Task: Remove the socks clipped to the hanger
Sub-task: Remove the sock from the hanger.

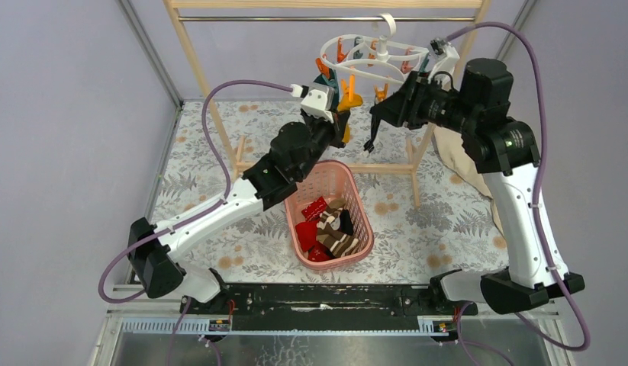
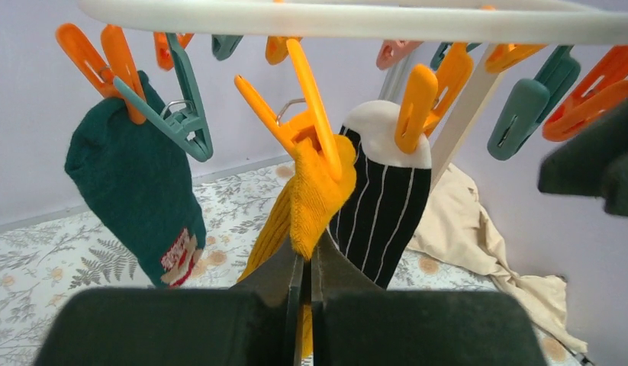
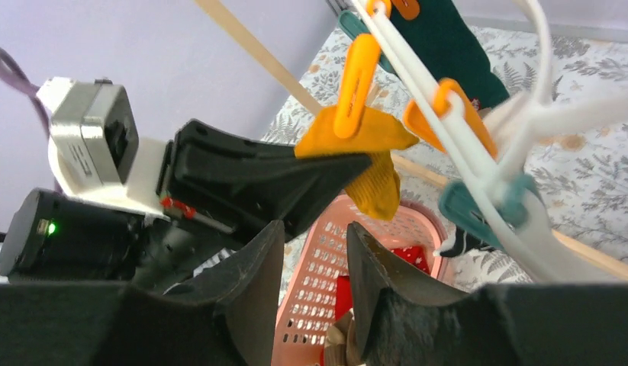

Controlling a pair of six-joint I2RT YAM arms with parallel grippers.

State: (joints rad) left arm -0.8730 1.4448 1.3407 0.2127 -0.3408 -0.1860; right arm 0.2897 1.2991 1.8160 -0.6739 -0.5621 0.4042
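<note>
The white hanger (image 1: 375, 57) hangs from the wooden rack's rail with orange and teal clips. A mustard sock (image 2: 318, 191) hangs from an orange clip (image 2: 310, 99). My left gripper (image 2: 307, 263) is shut on this sock's upper part, just below the clip; it also shows in the top view (image 1: 342, 107). A dark teal sock (image 2: 135, 191) hangs to its left and a black white-striped sock (image 2: 379, 206) to its right, both clipped. My right gripper (image 3: 314, 244) is open and empty, beside the mustard sock (image 3: 364, 152); it also shows in the top view (image 1: 375, 126).
A pink basket (image 1: 356, 198) under the hanger holds red (image 1: 310, 221) and brown-striped (image 1: 337, 240) socks. The tall wooden rack (image 1: 196, 53) stands at the back. A beige cloth (image 1: 455, 156) lies at the right behind my right arm.
</note>
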